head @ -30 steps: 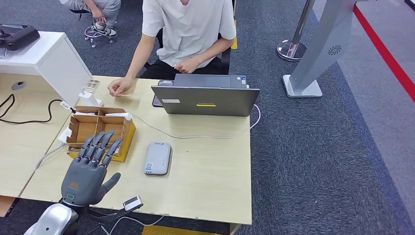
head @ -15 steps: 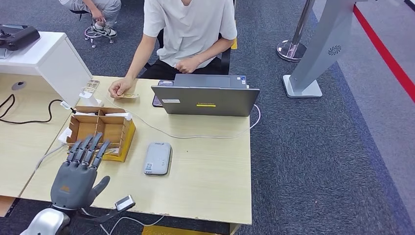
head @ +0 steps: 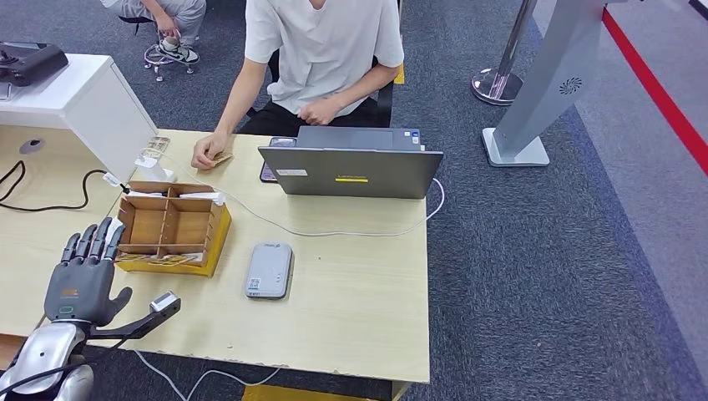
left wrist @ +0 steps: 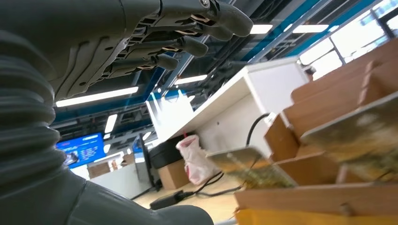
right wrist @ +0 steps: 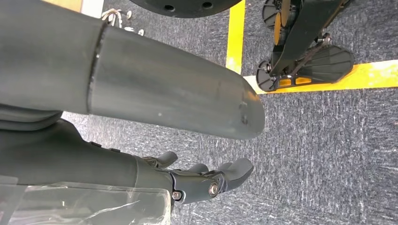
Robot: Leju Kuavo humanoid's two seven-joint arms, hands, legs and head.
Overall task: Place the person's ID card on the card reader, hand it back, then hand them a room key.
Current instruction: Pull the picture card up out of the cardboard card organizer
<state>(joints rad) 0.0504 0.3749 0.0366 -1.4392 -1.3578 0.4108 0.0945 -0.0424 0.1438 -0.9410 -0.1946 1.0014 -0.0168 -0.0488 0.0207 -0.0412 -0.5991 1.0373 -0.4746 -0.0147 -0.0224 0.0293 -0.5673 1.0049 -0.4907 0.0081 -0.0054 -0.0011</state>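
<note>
1. Grey, empty and with its fingers spread apart, your left hand (head: 82, 280) hangs over the near left part of the wooden table (head: 351, 309), palm facing forward.
2. Just to the right of its fingertips stands the cardboard box (head: 171, 227) with its dividers, holding cards; it is the nearest obstacle on that side.
3. Further right, beyond the box, the card reader (head: 270, 270) lies flat on the table, nothing on it.
4. Well ahead of your hand, past the box, the person's hand (head: 206, 153) rests on the table at the far edge with the ID card (head: 223, 157) under its fingers.
5. A white cable (head: 334, 231) runs across the table between the box and the laptop (head: 351, 166).
6. Your right hand (right wrist: 206, 180) hangs over the dark carpet with its fingers loosely extended, holding nothing.
</note>
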